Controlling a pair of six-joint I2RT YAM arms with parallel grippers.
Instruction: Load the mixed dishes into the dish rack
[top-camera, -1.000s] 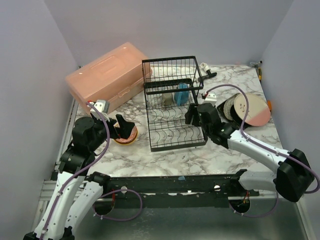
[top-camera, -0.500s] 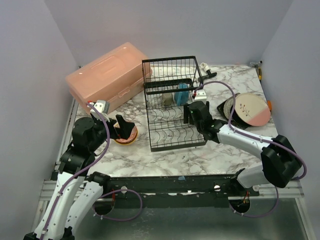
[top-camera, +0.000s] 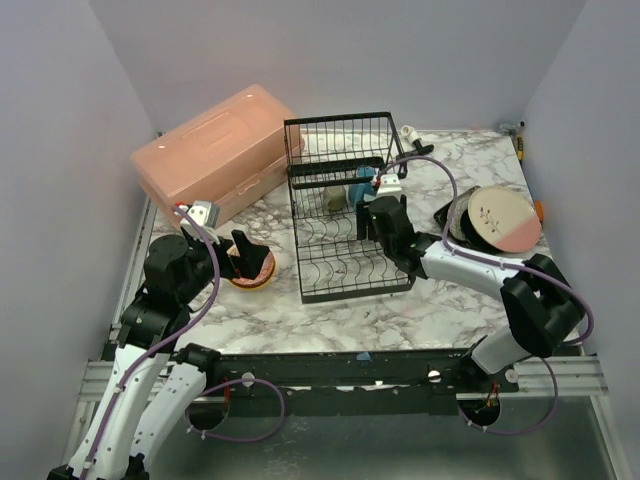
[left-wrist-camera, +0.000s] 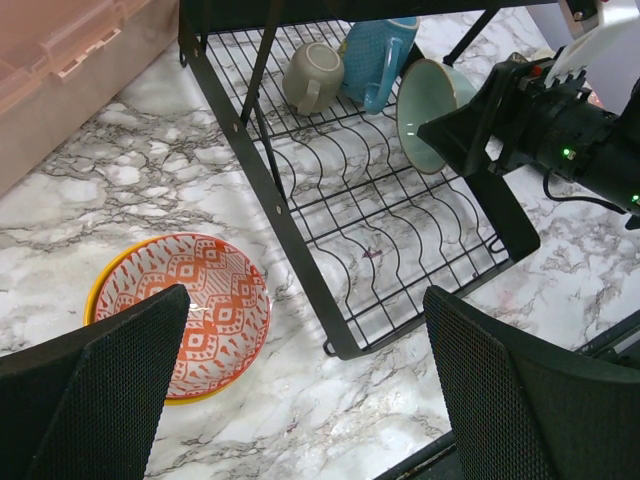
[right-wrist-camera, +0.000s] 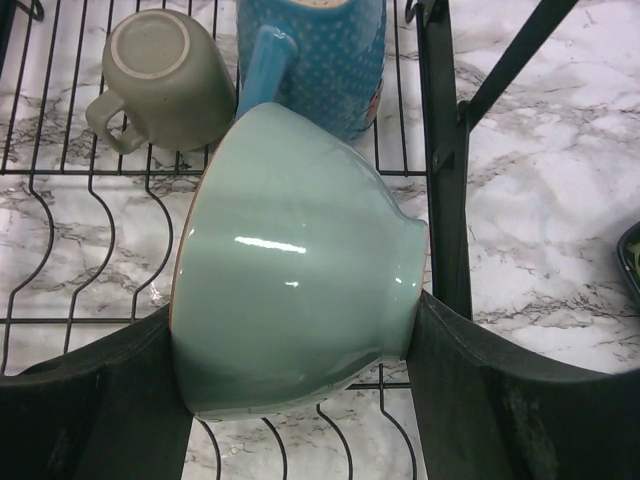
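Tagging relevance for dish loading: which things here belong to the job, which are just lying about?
Job: black wire dish rack; mint green ceramic bowl in the right gripper; red-patterned ceramic bowl; olive ceramic mug; blue dotted ceramic mug; round pink-cream plate.
Lying about: salmon-pink plastic box.

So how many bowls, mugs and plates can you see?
Bowls: 2 (mint green bowl, red-patterned bowl)
Mugs: 2 (olive mug, blue mug)
Plates: 3 (pink-cream plate, dark plate and grey speckled plate under it)
Total: 7, not counting a small white thing behind the dish rack, too small to tell.
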